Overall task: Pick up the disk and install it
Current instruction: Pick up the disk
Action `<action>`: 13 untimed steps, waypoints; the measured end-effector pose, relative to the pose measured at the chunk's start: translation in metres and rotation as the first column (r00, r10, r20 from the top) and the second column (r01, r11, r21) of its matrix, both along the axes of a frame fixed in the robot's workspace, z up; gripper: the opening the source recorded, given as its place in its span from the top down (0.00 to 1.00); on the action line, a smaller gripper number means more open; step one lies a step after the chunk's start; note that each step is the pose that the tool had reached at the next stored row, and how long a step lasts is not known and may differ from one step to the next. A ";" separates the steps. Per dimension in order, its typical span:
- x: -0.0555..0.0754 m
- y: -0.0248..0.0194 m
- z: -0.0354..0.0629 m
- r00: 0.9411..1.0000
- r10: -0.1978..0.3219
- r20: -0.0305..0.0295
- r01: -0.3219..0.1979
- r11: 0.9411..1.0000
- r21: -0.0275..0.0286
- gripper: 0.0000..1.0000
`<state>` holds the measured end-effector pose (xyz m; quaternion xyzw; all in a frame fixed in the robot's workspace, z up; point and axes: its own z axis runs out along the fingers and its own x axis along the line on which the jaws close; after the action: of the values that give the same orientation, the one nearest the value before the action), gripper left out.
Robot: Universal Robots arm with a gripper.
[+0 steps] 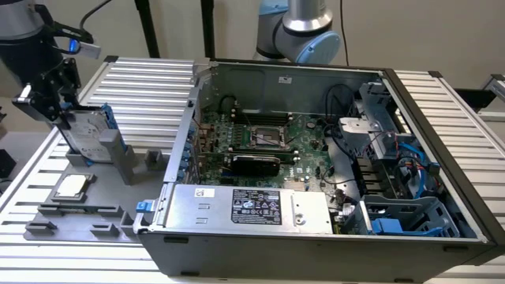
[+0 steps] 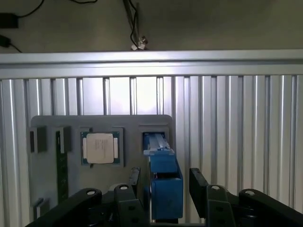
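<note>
Disk [image 1: 85, 135] stands up on its thin edge in a slot of the grey tray [image 1: 94, 223], on the exterior view's left, outside the computer [image 1: 276, 254]. Its flat side has a pale label and the edge toward the computer is blue.

My gripper [image 1: 61, 115] is at the top of the disk, w/ the black arm [image 1: 20, 35] above it. In the wrist view the disk [image 2: 164, 189] sits right between the two black fingers [image 2: 198, 182]. Fingers are spread apart, one on each side of the blue edge. I see a thin gap on both sides, so they aren't pinching it and hold nothing. The bottom of the disk is down in the tray slot.

Next to that slot, a small square chip [image 2: 100, 147] lies flat in its own pocket of the tray. In the exterior view the chip [image 1: 71, 186] is nearer the cam than the disk.

Tray lies on a table [image 1: 142, 83] made of shiny metal strips. The computer is just beside the tray, lid off, green board showing inside. A big silver box [image 1: 252, 207] w/ a black label sits at its near end.
</note>
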<state>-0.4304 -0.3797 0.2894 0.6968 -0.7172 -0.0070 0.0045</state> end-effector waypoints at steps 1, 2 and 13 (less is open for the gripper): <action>0.000 0.0000 -0.0011 1.000 0.000 0.000 0.000 1.000 0.001 0.00; 0.000 0.0000 -0.0019 1.000 -0.001 0.000 0.001 1.000 0.002 0.00; 0.000 -0.0029 -0.0031 1.000 -0.003 0.000 0.003 1.000 0.003 1.00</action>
<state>-0.4304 -0.3826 0.2863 0.6958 -0.7181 -0.0081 0.0035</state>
